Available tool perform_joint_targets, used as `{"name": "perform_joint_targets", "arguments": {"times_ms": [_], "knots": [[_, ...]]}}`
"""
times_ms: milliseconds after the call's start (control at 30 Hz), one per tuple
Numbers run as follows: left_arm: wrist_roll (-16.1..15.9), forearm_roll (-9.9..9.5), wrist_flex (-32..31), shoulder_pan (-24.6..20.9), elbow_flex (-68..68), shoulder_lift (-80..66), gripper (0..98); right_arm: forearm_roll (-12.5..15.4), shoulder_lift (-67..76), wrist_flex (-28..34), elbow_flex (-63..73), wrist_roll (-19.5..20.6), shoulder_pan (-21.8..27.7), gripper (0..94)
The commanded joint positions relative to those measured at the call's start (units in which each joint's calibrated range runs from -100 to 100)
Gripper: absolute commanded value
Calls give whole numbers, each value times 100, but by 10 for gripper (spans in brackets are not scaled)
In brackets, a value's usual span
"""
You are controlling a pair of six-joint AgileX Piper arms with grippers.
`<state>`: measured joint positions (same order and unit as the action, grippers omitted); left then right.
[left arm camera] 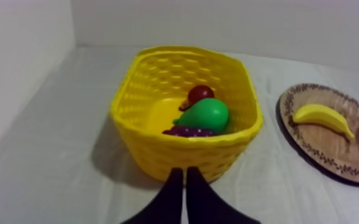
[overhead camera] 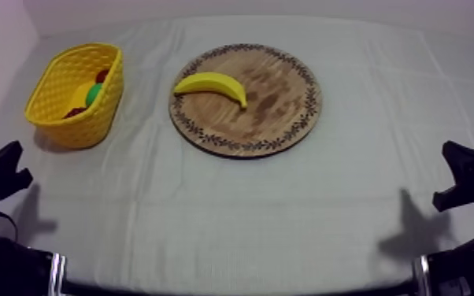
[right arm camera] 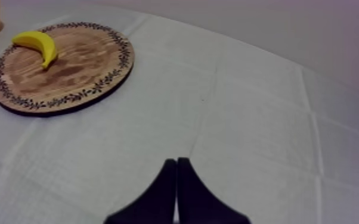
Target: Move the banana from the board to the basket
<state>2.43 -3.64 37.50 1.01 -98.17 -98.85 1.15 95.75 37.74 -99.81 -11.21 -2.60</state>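
We are finding the curved yellow toy banana (overhead camera: 211,85) lying on the round wooden board with a patterned rim (overhead camera: 287,86), by that board's left edge. The yellow woven basket (overhead camera: 51,86) at the tabletop's far left corner is holding a green pear (left arm camera: 206,114), a small red fruit (left arm camera: 201,93) and, seemingly, purple grapes (left arm camera: 188,131). The left gripper (left arm camera: 184,171) and right gripper (right arm camera: 176,159) are above the table near the near corners, each with its fingers pressed together, grasping nothing.

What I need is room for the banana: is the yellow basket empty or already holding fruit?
Not empty: the yellow basket holds a pear, a small red fruit and a bunch of grapes.
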Motion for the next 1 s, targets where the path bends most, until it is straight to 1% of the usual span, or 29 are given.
{"name": "perform_joint_targets", "arguments": {"times_ms": [0, 33, 100, 267, 600, 800, 967], "knots": [[225, -218, -194, 86, 37, 171, 0, 0, 0, -8, 3, -1, 0, 3], [285, -293, -257, 113, 111, 289, 0, 0, 0, -8, 3, 0, 0, 3], [354, -382, -329, 150, 366, 575, 0, 0, 0, -8, 3, 0, 0, 3], [392, -452, -302, 254, 1386, 1478, 0, 0, 0, -8, 3, 0, 0, 3], [258, -380, 458, 655, 4526, 3867, 0, 0, 0, -8, 3, 0, 0, 3], [136, -322, 1085, 837, 6581, 5270, 0, 0, 0, -8, 3, 0, 0, 3], [-77, -239, 1554, 938, 8020, 6278, 0, 0, 0, -8, 3, 0, 0, 3]]}}
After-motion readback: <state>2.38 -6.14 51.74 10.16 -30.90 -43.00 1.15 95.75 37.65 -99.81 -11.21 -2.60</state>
